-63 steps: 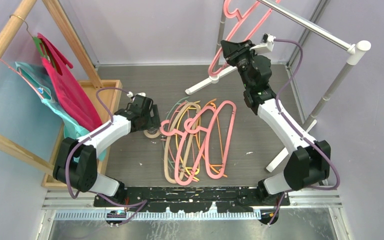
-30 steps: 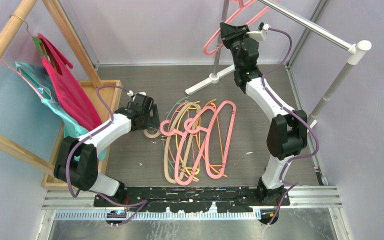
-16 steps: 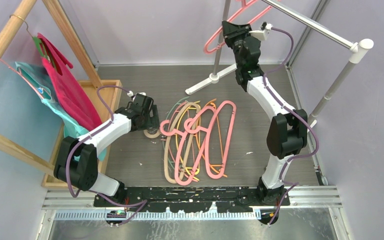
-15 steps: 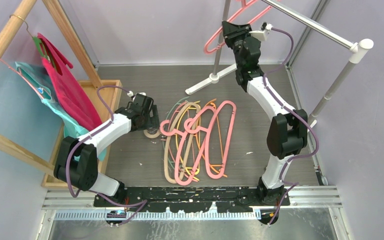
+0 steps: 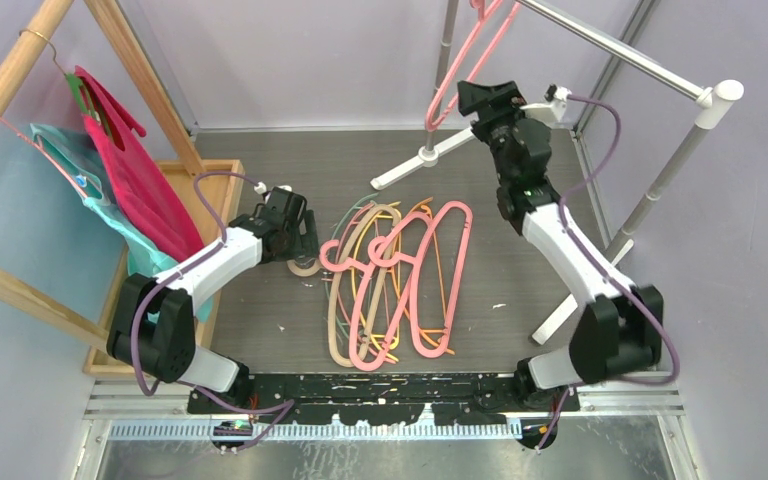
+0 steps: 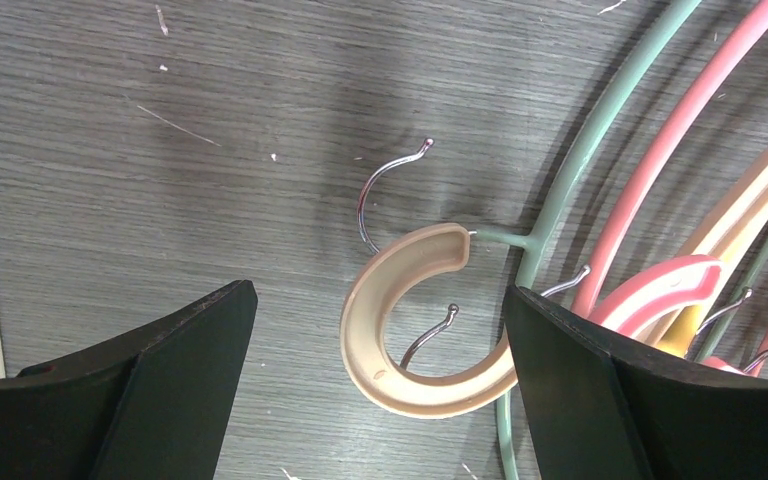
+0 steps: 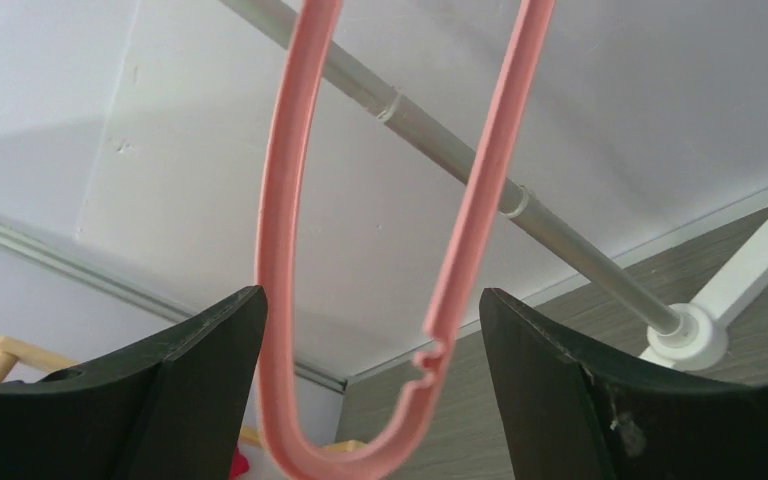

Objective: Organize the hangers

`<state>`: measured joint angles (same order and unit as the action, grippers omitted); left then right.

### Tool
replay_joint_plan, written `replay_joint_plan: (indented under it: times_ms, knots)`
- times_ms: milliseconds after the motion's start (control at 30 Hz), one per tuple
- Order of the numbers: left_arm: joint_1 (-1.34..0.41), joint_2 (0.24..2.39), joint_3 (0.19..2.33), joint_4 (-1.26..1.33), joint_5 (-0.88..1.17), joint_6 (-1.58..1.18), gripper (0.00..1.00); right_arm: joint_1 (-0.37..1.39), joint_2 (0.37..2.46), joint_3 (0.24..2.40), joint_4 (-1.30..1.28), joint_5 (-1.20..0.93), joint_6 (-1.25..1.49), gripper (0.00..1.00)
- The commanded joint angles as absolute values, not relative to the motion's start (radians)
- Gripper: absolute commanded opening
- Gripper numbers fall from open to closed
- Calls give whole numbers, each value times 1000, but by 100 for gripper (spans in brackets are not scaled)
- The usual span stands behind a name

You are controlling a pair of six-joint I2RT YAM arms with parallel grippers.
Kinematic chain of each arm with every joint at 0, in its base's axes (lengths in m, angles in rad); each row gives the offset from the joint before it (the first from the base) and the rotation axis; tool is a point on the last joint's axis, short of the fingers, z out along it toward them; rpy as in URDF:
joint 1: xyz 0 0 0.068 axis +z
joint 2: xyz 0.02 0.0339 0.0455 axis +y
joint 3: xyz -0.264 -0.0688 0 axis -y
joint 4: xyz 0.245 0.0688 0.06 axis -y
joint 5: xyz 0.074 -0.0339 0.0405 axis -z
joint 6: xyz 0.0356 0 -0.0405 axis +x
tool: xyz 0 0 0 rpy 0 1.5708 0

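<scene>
Overhead, a thin pink plastic clothes hanger hangs on the grey metal rail. Its lower loop dangles between the widely spread fingers of the right gripper and touches neither. The others lie as a tangled pile of pink, beige, yellow, orange and pale green hangers on the dark wood-grain table. We judge the hanging step all but done. The right gripper should back away in line with the loop, so that no finger snags it and drags the hook off the rail. The left gripper hovers low, fingers wide apart either side of the thick beige plastic hook at the pile's left edge. To lift it well, we would close on that curve alone, clear of the thin wire hooks and the pale green hanger bar beside it. We would then rise slowly, since the hangers look interlocked. The right arm reaches up and forward with its elbow bent, and the left arm stretches low toward the pile, wrist pointing down.
</scene>
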<state>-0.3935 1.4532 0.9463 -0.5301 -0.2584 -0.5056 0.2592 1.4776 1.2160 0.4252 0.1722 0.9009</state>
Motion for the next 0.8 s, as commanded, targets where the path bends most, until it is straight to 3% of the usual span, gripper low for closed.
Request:
replay_joint_plan:
  times_ms: [0, 200, 333, 567, 767]
  knots:
    - [-397, 1419, 961, -526, -265, -502, 98, 257, 1272, 1091, 421, 175, 757, 84]
    - [-397, 1426, 963, -530, -259, -502, 98, 296, 1112, 989, 105, 270, 584, 83]
    - [-398, 1435, 965, -526, -260, -499, 98, 456, 1085, 900, -122, 342, 482, 79]
    - [-398, 1459, 968, -515, -254, -510, 98, 809, 1202, 785, -323, 348, 543, 74]
    - [-398, 1464, 956, -503, -241, -520, 98, 904, 1284, 756, -359, 361, 652, 74]
